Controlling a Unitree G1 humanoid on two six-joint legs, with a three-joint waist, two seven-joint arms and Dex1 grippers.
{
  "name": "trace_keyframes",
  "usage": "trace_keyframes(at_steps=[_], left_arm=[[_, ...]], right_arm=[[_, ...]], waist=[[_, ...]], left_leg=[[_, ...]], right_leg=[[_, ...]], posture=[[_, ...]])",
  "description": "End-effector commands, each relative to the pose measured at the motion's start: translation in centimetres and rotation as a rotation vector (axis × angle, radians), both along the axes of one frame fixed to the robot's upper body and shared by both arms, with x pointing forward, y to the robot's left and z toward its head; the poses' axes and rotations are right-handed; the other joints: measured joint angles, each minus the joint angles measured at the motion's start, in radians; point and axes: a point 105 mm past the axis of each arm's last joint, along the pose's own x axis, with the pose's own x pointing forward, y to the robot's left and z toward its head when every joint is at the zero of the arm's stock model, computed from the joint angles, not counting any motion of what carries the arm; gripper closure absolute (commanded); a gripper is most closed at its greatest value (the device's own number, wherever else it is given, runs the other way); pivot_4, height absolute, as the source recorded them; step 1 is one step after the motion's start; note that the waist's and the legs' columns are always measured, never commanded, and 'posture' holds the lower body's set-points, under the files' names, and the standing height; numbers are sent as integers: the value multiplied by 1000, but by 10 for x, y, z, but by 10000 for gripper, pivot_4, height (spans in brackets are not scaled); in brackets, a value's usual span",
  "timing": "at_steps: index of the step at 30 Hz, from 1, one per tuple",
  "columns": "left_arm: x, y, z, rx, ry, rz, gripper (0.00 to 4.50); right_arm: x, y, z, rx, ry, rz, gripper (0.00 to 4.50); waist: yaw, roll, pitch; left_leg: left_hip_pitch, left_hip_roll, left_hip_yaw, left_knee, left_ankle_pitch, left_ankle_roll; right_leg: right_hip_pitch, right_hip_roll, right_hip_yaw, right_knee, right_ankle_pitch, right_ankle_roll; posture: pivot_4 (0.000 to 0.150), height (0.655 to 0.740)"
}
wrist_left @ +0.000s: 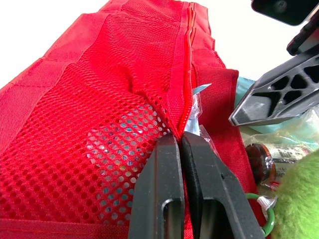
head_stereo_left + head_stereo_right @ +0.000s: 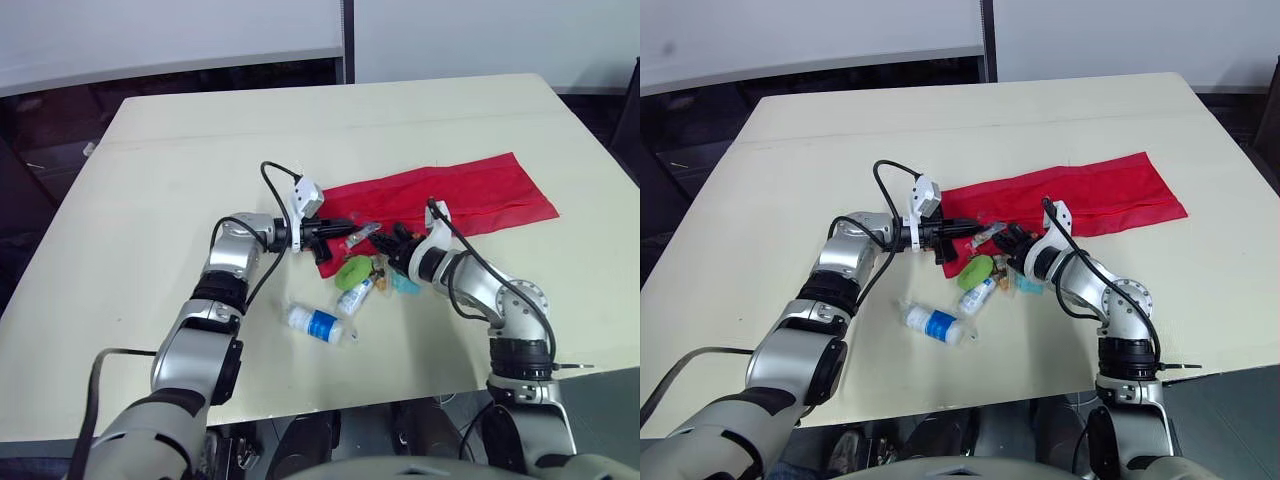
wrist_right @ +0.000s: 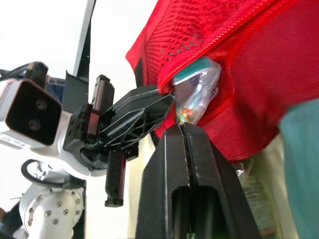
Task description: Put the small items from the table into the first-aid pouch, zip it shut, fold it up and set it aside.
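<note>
Pouch: the red mesh first-aid pouch (image 2: 440, 200) is lying flat around the middle of the table (image 2: 150, 180), stretching toward the right edge, with its open mouth facing the loose items.

Left gripper: the left gripper (image 1: 180, 140) is pinching tight on the zip-side lip of the mouth. Judging by the raised mesh, it is holding the opening up so things can go in.

Right gripper: the right gripper (image 3: 183, 127) is sitting at the mouth with its fingers pressed together, tips against a clear packet (image 3: 199, 89) that is lying half inside the mesh. It is probably nudging the packet in.

Loose items: a green item (image 2: 352, 270), a tube (image 2: 355, 295) and a teal packet (image 2: 403, 283) are bunching just beside the mouth, on its near-edge side. A bottle (image 2: 315, 323) is lying apart from them, closer to the near edge. Keeping the items close to the mouth is likely shortening each transfer.

Stage: loading is looking under way; the zip is standing open and the pouch is lying unfolded.

Hard to make out: whether the shut right fingers are trapping a corner of the packet is not showing. The contents behind the mesh are blurring into pale shapes. The two grippers are covering much of the mouth from above, so any further small pieces there are going uncounted.
</note>
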Motion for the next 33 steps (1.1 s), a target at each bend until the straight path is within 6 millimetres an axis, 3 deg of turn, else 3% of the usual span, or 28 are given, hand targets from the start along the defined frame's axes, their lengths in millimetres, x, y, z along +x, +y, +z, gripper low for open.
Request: trace_keyframes(at_steps=[1, 10, 14, 16, 25, 33], left_arm=[[-2, -7, 13, -24, -45, -45, 45000], [-2, -6, 16, -24, -51, -47, 45000], [-3, -7, 17, -27, -54, -49, 45000], [1, -4, 20, -27, -68, -25, 45000], [4, 4, 20, -13, -75, 1, 45000], [5, 2, 21, -6, -83, -8, 45000]], right_arm=[[5, 8, -4, -26, 5, -3, 44646], [25, 11, -12, -100, 0, -43, 44646], [31, 17, -10, -146, -24, -36, 44646], [34, 16, 5, -196, -122, 4, 44646], [13, -3, 26, -307, -294, 182, 44646], [1, -4, 48, -470, -515, 322, 44646]], waist=[[-2, 0, 0], [-5, -2, -2], [-5, -3, -5], [-5, -3, -5], [-1, -3, -4], [-2, -3, -4]], left_leg=[[0, 0, 0, 0, 0, 0], [1, 0, 0, 0, 0, 0], [2, 0, 0, 0, 0, 0], [2, 0, 0, 0, 0, 0], [-2, 0, -1, 0, 1, -1], [-2, 0, -1, 0, -1, 1]], right_leg=[[0, 0, 0, 0, 0, 0], [1, 0, 0, 1, 0, 0], [1, 0, 0, 1, 0, 0], [1, 0, 0, 1, 0, 0], [-1, -1, -1, -1, 0, 0], [-2, -1, -1, -1, 0, 0]], posture=[[1500, 7368], [1500, 7368], [1500, 7368], [1500, 7368], [1500, 7368], [1500, 7368]])
